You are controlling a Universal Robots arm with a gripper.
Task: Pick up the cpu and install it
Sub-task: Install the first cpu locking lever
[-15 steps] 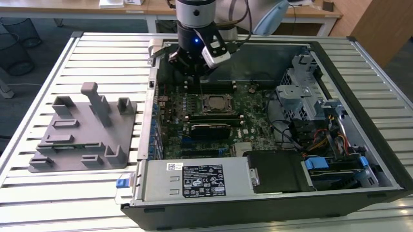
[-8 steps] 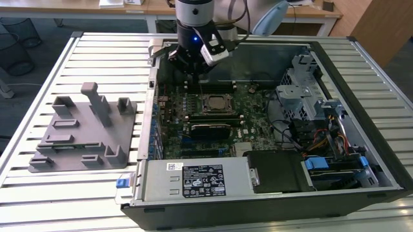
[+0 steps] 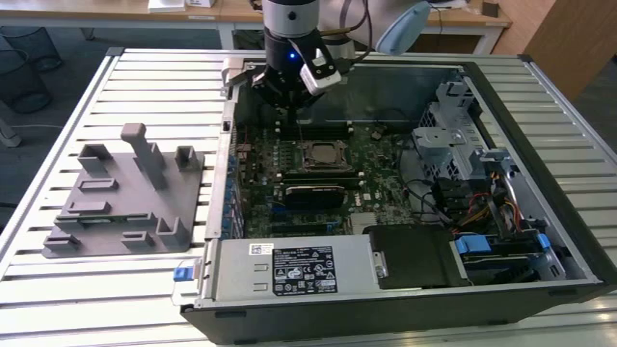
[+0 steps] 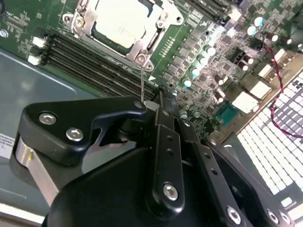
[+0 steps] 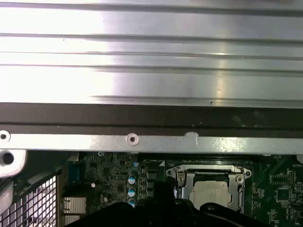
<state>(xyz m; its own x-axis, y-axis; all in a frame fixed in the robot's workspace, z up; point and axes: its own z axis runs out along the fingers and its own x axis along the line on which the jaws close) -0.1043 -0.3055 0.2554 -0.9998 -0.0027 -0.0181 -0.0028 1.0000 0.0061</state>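
I see the open case (image 3: 405, 181) lying on the slatted table (image 3: 126, 79), with the grey tray (image 3: 121, 195) beside it toward the exterior view's left edge. Inside, on the motherboard (image 3: 289, 155), the cpu (image 3: 321, 154) sits in its socket (image 4: 124, 28), framed by metal in both wrist views. My gripper (image 3: 292, 97) hangs above the board's far edge, just beyond the socket; its jaws are shut.

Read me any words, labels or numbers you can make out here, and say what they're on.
Black label on the power supply: print too small to read.
White sticker above it: too small to read.
Motherboard lettering: blurred, unreadable.
cpu top marking: faint, unreadable.
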